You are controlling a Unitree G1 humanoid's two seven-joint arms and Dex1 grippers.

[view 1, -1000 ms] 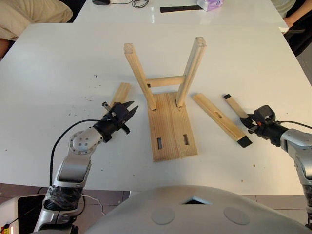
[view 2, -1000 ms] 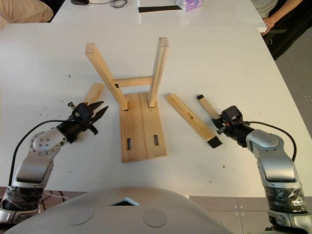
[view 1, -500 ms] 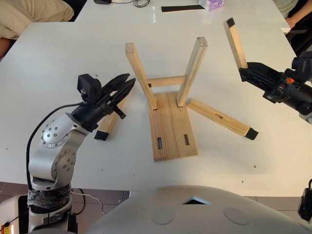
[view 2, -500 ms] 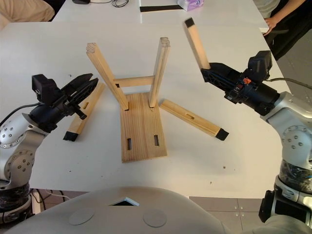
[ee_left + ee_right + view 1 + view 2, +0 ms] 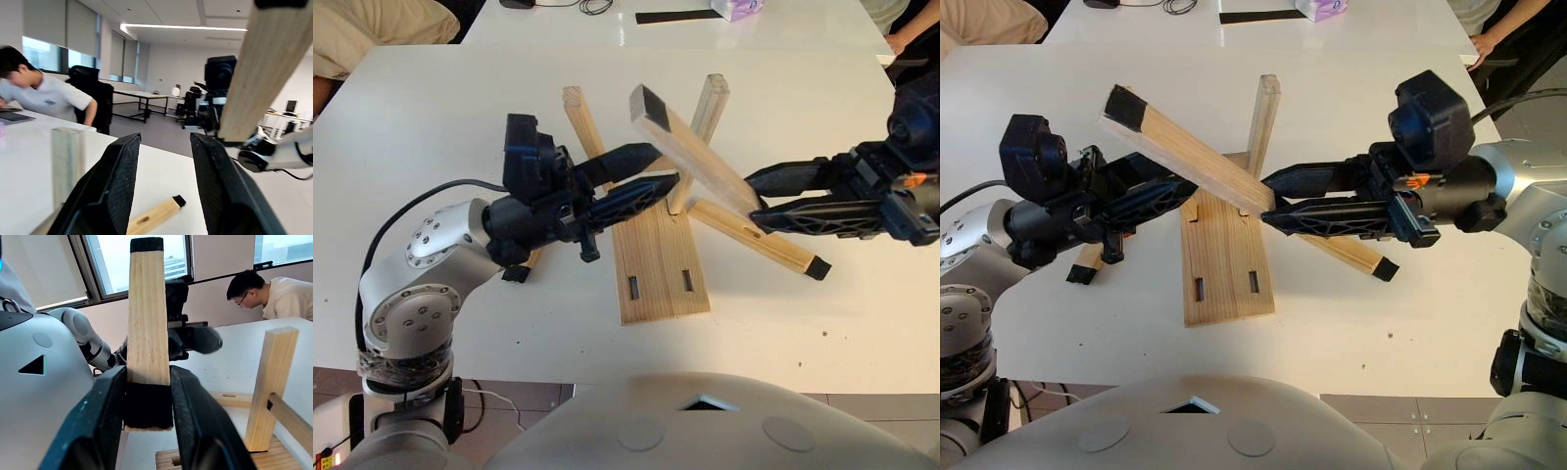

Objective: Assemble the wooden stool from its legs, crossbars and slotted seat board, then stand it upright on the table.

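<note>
I have the right end effector [image 5: 1271, 199] clamped on a wooden crossbar [image 5: 697, 155], its fingers [image 5: 105, 431] pressing the black-capped lower end from both sides. The crossbar hangs in the air, tilted, with its other black-capped end highest and toward my left. From the head camera it crosses in front of the right standing leg [image 5: 713, 98]; I cannot tell whether the two touch.

The left end effector [image 5: 664, 164] is apart, with nothing between its fingers [image 5: 117, 191]. It hovers above the far part of the seat board [image 5: 661, 259], close under the raised crossbar. I cannot tell whether it touches that crossbar.

The seat board lies flat on the white worktop [image 5: 431, 117]. Two legs stand in its far end — the left standing leg [image 5: 582, 122], leaning outward, and the right one. A crossbar [image 5: 291, 418] joins them. Two open slots [image 5: 633, 286] show at the near end of the board.

A loose leg [image 5: 773, 245] lies flat on the worktop just right of the board. Its black cap points toward the near right, and the right end effector passes above it. A second loose leg [image 5: 1087, 264] lies left of the board, mostly hidden under the left arm, with its black end showing.
</note>
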